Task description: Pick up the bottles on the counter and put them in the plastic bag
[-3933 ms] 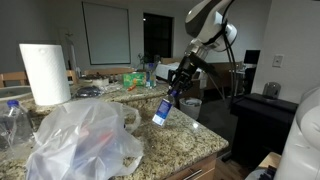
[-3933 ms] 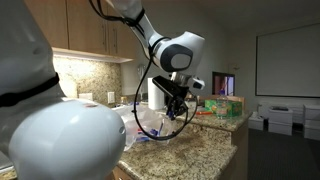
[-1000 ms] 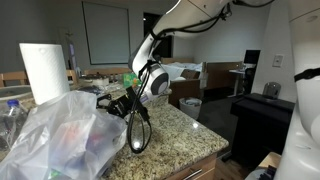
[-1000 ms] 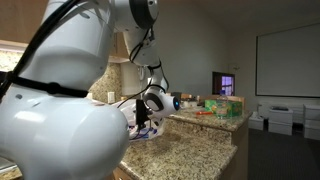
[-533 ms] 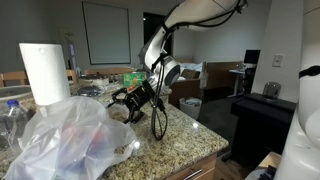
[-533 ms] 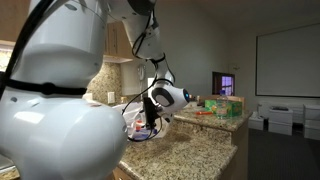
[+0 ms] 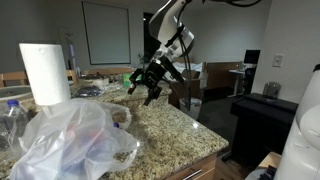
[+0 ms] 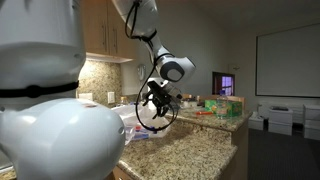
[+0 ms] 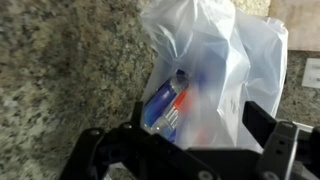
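Note:
The plastic bag (image 7: 70,140) lies crumpled on the granite counter (image 7: 170,135), with faint red and blue shapes inside it. In the wrist view the plastic bag (image 9: 215,60) is below me, and a bottle (image 9: 165,105) with blue and red on it lies inside it. My gripper (image 7: 150,88) hangs open and empty above the counter, just off the bag's far side, with nothing between the fingers (image 9: 262,118). It also shows in an exterior view as the gripper (image 8: 155,100). A clear bottle (image 7: 12,120) stands at the near left edge beside the bag.
A tall white paper towel roll (image 7: 45,72) stands behind the bag. Green and mixed clutter (image 7: 125,76) sits on the far counter. The counter's rounded edge (image 7: 205,150) drops off at the right, with a dark desk (image 7: 265,110) beyond.
The gripper has lifted up out of the bag and away from it. The bottle it carried a few seconds ago is no longer in its fingers.

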{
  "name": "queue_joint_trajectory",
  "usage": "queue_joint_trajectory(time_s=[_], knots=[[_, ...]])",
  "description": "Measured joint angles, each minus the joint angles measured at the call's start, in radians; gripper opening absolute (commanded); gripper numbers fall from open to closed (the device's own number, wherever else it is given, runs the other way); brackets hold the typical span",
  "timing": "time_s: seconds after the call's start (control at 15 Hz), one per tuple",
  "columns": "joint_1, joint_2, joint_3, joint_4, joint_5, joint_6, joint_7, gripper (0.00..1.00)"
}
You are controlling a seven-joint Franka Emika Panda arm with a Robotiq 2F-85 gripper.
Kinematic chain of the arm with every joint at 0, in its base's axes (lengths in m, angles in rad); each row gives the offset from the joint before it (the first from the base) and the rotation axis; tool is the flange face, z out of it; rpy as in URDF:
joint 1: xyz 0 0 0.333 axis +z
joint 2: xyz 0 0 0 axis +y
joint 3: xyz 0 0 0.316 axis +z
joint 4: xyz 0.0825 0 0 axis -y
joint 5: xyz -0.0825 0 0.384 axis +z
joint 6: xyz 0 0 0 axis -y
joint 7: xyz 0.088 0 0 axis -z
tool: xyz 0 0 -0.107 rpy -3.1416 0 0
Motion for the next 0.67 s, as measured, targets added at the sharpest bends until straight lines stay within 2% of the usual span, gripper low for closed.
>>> queue_joint_trajectory(time_s=[0.2, 0.4, 0.67], knots=[[-0.003, -0.118, 0.001, -0.007, -0.225, -0.016, 0.077, 1.00], [-0.004, -0.208, 0.000, -0.034, -0.427, -0.016, 0.094, 1.00], [-0.004, -0.286, -0.002, -0.076, -0.610, -0.016, 0.094, 1.00]])
